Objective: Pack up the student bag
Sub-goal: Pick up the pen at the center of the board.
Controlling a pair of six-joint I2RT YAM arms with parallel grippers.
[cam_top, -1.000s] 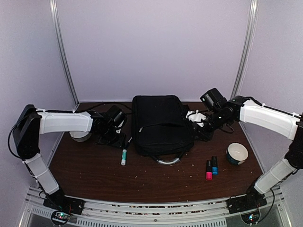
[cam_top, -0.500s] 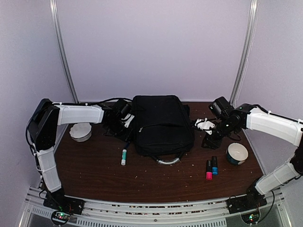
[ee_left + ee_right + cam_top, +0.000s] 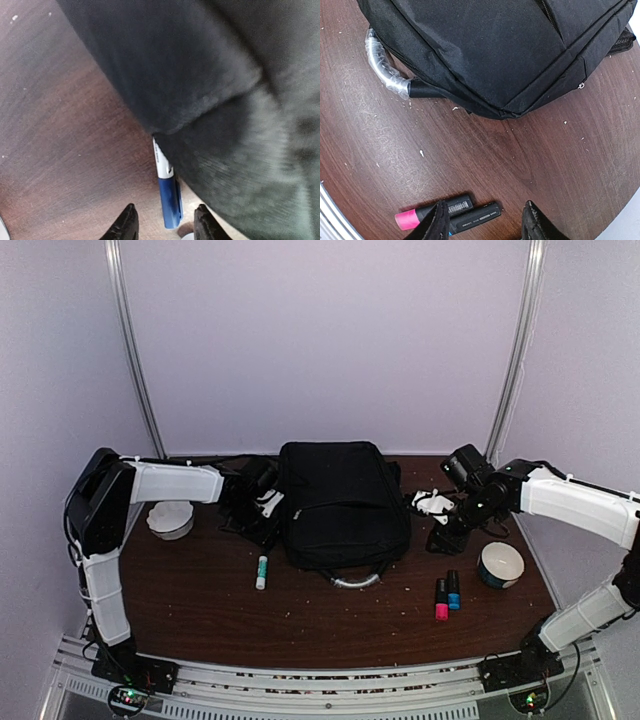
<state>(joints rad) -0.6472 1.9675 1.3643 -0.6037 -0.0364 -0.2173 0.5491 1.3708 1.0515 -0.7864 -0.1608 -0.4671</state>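
Black student bag (image 3: 340, 502), lying flat at centre, grey handle (image 3: 355, 580) at near end

The dark wooden bench (image 3: 200, 610) is speckled with pale crumbs; a black backpack (image 3: 340, 500) lies flat at its middle; a green-capped marker (image 3: 261, 571) lies just left of it, a blue pen (image 3: 167, 192) partly under its edge; a white roll (image 3: 170, 520) sits far left; a pink marker (image 3: 441, 600), a blue marker (image 3: 453, 590) and a bowl (image 3: 501, 564) sit at the right.
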